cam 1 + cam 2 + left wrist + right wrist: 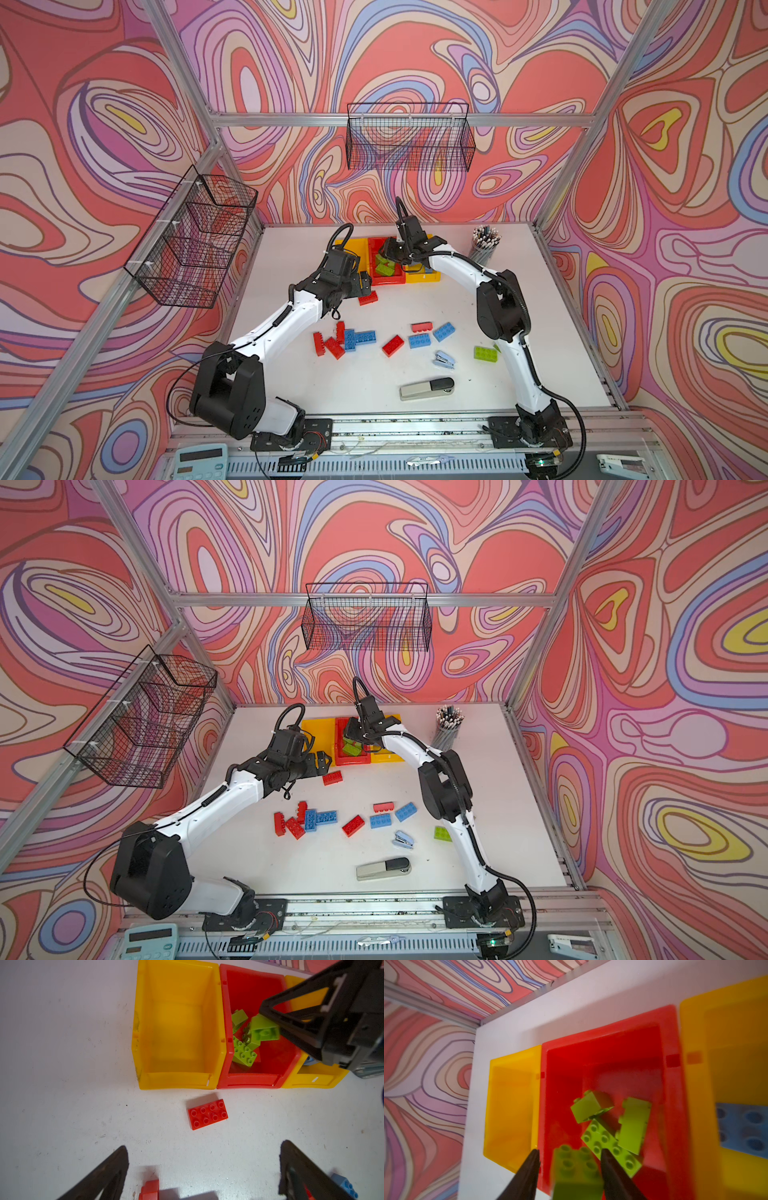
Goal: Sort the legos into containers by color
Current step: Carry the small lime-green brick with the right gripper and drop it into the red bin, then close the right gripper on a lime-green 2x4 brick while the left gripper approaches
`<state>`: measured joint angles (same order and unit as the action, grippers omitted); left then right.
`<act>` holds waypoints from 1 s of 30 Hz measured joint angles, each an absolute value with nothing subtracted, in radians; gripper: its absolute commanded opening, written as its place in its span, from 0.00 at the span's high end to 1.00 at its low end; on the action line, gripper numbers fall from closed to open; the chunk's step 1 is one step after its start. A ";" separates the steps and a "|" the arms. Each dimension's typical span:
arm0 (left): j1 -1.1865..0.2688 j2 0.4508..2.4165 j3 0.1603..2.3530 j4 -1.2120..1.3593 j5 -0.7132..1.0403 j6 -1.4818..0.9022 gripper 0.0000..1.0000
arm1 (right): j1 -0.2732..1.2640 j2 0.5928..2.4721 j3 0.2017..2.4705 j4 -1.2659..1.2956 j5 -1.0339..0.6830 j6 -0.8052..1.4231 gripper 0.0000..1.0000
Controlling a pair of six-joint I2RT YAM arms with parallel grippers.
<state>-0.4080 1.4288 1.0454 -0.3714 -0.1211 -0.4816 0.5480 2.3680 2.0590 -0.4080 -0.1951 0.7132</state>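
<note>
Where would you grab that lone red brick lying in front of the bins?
Across its two long sides, coming straight down from above. The red brick lies flat, studs up, with bare table all round, and the left gripper nearby is open.

**Left arm** and **right arm**: slim white shells set between bulky black joint housings. The shoulder housing carries a cluster of small holes.

**Conduit**: black and corrugated. It leaves each base in a wide loop and runs along the links, bound by white ties. A further loop arches over each wrist.

**Base plates**: flat, black and drilled with small holes. Thin red wires show at the left one.

**Wrist blocks**: black and boxy.

**Jaws:** matt black, triangular open frames that taper to narrow tips.
</note>
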 measured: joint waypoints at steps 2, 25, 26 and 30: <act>-0.407 1.422 1.045 -0.371 -0.130 -0.467 0.00 | 0.549 2.381 2.064 -0.389 -0.206 0.703 0.19; -0.589 1.479 1.052 -0.235 -0.033 -0.500 0.00 | 0.477 1.926 1.626 -0.541 -0.009 0.627 0.19; -0.622 1.504 1.069 -0.234 -0.032 -0.501 0.00 | 0.455 1.874 1.564 -0.548 0.002 0.630 0.19; -0.743 1.616 1.182 -0.239 -0.026 -0.496 0.00 | 0.372 1.681 1.355 -0.581 0.045 0.640 0.19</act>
<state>-0.7433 1.6157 1.1816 -0.2386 -0.0257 -0.4961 0.3721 1.6806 1.3552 -0.5808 0.0448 0.6399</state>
